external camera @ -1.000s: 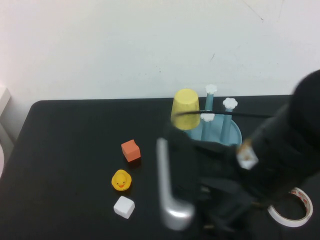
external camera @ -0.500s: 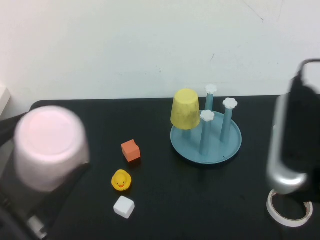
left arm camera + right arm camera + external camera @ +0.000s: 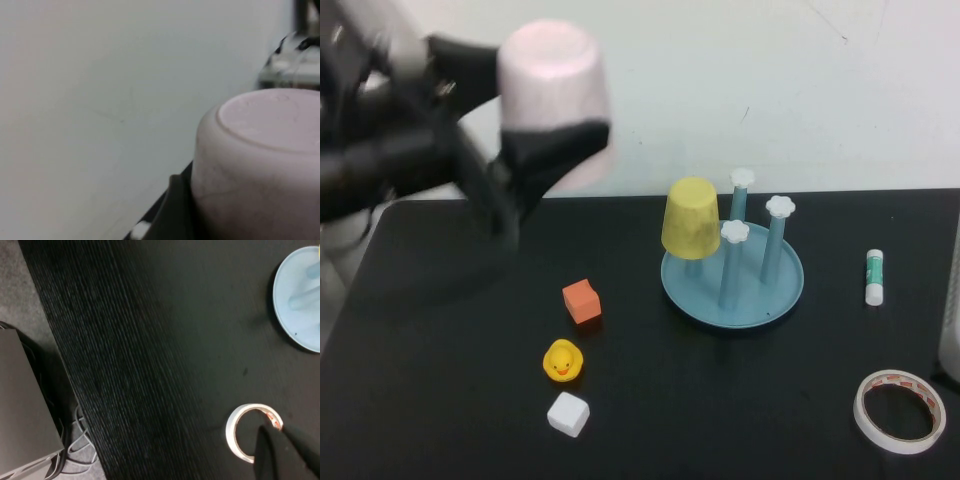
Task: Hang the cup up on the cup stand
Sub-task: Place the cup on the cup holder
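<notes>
Pink cup upside-down, pinched in L gripper; R gripper off-frame, high over table.

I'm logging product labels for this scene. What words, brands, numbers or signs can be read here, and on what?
No text can be read.
Glue stick: green band, print too small to read.
Tape roll: reddish marks on its inner ring, illegible.
Pink cup, shut in the left tool raised at the table's far left: plain.
Yellow cup and cup stand: no markings.
Right tool, high over the table: no label.
</notes>
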